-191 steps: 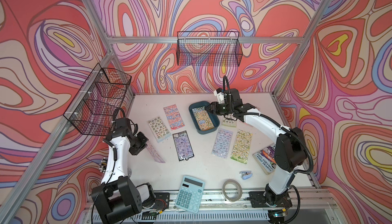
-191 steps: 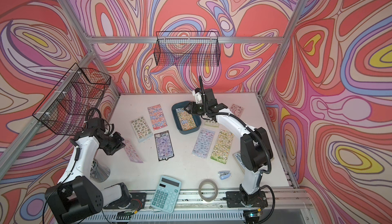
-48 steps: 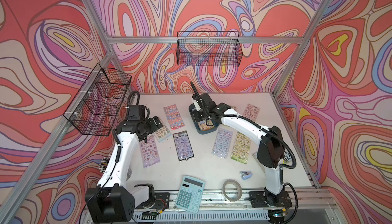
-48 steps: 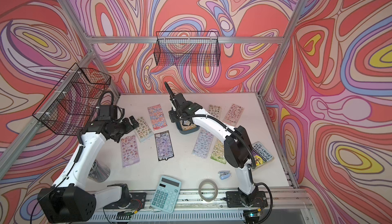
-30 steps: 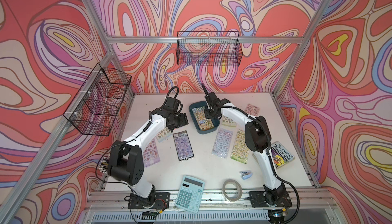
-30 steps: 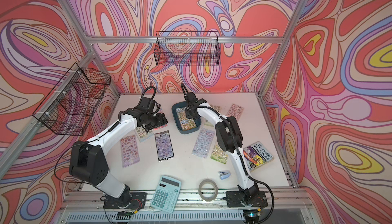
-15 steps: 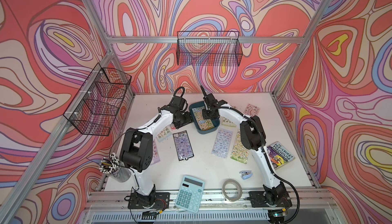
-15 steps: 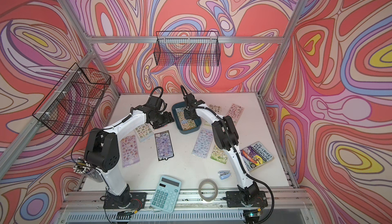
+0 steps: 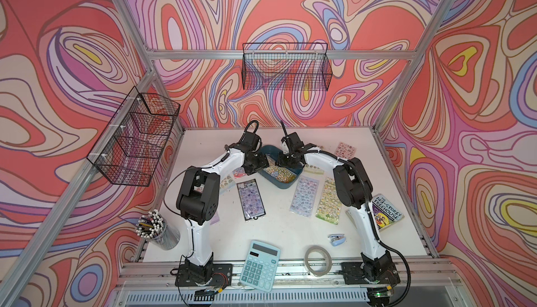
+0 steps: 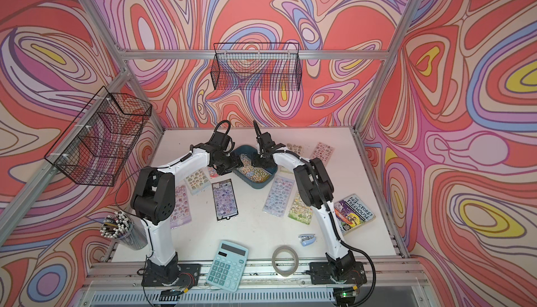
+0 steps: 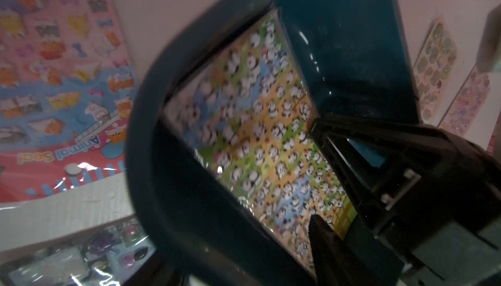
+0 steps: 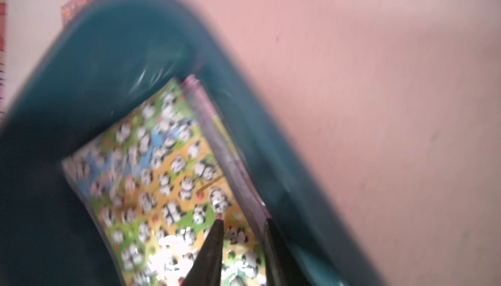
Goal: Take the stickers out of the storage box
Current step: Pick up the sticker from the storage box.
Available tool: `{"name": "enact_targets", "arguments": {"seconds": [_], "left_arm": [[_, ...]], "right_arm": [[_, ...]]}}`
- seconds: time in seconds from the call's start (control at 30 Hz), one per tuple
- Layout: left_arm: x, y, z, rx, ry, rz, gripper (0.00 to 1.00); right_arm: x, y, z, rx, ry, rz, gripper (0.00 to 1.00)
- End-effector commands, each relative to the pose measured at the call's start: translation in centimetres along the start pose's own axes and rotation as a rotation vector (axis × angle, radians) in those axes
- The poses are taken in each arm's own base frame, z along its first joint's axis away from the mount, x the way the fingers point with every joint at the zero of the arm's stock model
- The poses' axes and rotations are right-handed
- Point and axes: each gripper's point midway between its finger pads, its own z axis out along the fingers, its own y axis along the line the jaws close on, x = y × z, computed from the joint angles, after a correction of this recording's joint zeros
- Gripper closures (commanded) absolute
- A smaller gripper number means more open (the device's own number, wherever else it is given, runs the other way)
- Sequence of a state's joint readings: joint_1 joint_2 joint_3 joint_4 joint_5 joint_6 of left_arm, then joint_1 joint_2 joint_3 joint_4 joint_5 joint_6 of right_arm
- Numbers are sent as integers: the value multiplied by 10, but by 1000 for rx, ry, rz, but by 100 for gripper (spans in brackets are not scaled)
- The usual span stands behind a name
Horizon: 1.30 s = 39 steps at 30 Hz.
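At the centre of both top views, the storage box (image 9: pixel 286 185) (image 10: pixel 261 185) sits on the white table (image 9: pixel 290 233). A panda sticker sheet (image 9: pixel 280 171) lies uppermost inside it. The two arms meet over the box from opposite sides.

For the right jaws, two dark fingertips (image 12: pixel 215 244) show at the bottom edge of the right wrist view, a narrow gap apart. One tip is over the panda sheet. The other lies along the inner box wall (image 12: pixel 271 162). The edge of the panda sheet, with a purple-edged sheet (image 12: pixel 210 124) alongside it, runs into the gap. Blur prevents telling whether the tips pinch these edges.

For the left jaws, both fingertips show, one at the lower middle and one at the lower left of the left wrist view. The first is inside the box over the panda sheet. The two are wide apart, so the jaws are open. The right arm's black housing (image 11: pixel 420 179) covers one corner of the sheet.

Other sticker sheets lie flat on the table around the box, among them a black-bordered sheet (image 9: pixel 251 199). The arms cover several of them in part.
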<state>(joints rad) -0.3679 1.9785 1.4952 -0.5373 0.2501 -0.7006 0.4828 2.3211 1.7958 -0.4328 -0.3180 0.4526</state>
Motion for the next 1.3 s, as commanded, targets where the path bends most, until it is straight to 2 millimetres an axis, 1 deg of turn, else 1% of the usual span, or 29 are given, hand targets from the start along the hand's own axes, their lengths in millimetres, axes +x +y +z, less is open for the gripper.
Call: {"name": "enact_targets", "arguments": {"seconds": [0.0, 0.1, 0.2, 0.37, 0.53, 0.57, 0.67, 0.73, 0.8, 0.87, 0.97, 1.07, 1.17, 1.27], "left_arm": [[-6, -5, 1, -6, -12, -1, 39], [-6, -3, 3, -13, -10, 0, 43], [-6, -1, 6, -21, -7, 1, 50], [-7, 1, 11, -34, -4, 6, 52], [-10, 1, 13, -44, -5, 14, 53], [-10, 1, 13, -44, -4, 15, 54], [-11, 1, 12, -46, -7, 20, 66], [-11, 0, 12, -48, -7, 24, 72], [-11, 2, 12, -55, -6, 28, 76], [-13, 1, 12, -59, -9, 32, 78], [-16, 1, 14, -70, -5, 41, 80], [-20, 1, 18, -82, -4, 52, 83], [-27, 1, 19, -93, -11, 58, 85], [-34, 2, 20, -94, -14, 53, 86]], "right_arm": [[-13, 21, -20, -144, -36, 66, 77], [-16, 29, -26, -181, -37, 69, 79], [-15, 36, -29, -217, -30, 77, 79], [-11, 42, -34, -255, -23, 90, 80], [-8, 42, -35, -264, -19, 93, 80], [-10, 38, -34, -239, -27, 93, 78], [-17, 14, -35, -60, -57, 47, 67], [-25, -2, -37, 53, -80, 4, 61], [-31, -14, -37, 134, -89, -38, 59], [-33, -24, -35, 204, -80, -74, 58], [-35, -30, -31, 272, -79, -129, 58], [-34, -32, -23, 320, -66, -175, 58], [-29, -33, -13, 323, -44, -183, 58], [-25, -35, -8, 321, -24, -180, 58]]}}
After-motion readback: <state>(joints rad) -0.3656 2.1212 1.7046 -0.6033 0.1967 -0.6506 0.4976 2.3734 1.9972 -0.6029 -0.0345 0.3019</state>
